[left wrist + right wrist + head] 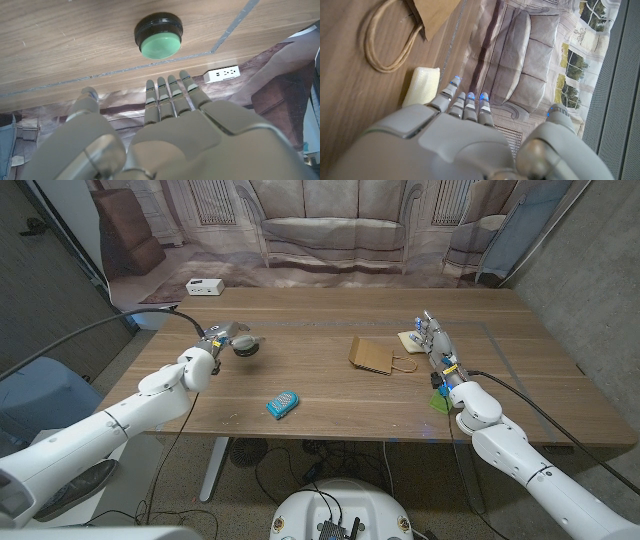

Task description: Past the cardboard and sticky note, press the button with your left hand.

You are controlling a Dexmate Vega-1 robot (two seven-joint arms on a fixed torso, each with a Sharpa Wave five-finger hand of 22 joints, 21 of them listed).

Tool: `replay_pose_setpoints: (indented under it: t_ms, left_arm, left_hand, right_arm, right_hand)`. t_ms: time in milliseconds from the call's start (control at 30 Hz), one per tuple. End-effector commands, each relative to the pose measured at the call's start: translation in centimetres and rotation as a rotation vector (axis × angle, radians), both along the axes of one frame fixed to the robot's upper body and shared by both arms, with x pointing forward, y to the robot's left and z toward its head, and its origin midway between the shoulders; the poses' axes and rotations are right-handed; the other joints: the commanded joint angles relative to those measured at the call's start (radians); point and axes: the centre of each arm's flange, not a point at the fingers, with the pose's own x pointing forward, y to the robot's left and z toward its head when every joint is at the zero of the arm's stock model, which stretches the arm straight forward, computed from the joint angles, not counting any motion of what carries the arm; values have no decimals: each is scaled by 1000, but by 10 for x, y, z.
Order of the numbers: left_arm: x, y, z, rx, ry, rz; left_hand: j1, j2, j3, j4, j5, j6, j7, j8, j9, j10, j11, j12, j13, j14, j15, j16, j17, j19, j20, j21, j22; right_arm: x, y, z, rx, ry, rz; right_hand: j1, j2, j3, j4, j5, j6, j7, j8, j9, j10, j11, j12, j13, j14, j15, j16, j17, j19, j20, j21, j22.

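The button (159, 36) has a green cap in a black ring and sits on the wooden table (330, 395) at the far left; in the head view the button (243, 346) shows as a dark disc. My left hand (218, 343) hovers right beside it, fingers (167, 95) stretched out straight toward it, holding nothing and short of the cap. A brown cardboard bag (372, 355) with a cord handle (385, 40) lies mid-table. A pale yellow sticky note pad (409, 340) lies beside my right hand (438, 345), whose fingers (465, 100) are extended and hold nothing.
A blue-teal packet (282, 404) lies toward the table's front. A small green object (440, 402) sits by my right wrist. A white power strip (204, 285) lies on the table at its far left corner. A printed sofa backdrop (330, 230) stands behind.
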Motion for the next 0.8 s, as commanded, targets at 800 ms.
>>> replay_pose_setpoints:
  t_ms: [800]
  left_arm:
    - [27, -11, -14, 42, 87, 29]
  left_hand:
    - [-6, 9, -1, 0, -3, 54, 14, 7, 6, 47, 3, 8, 3, 35, -10, 6, 4, 29, -21, 4, 2]
  right_arm:
    - [2, 2, 5, 5, 3, 5]
  right_hand:
    - [4, 13, 1, -6, 4, 12, -5, 7, 2, 7, -5, 9, 4, 4, 2, 4, 4, 0, 1, 9, 2]
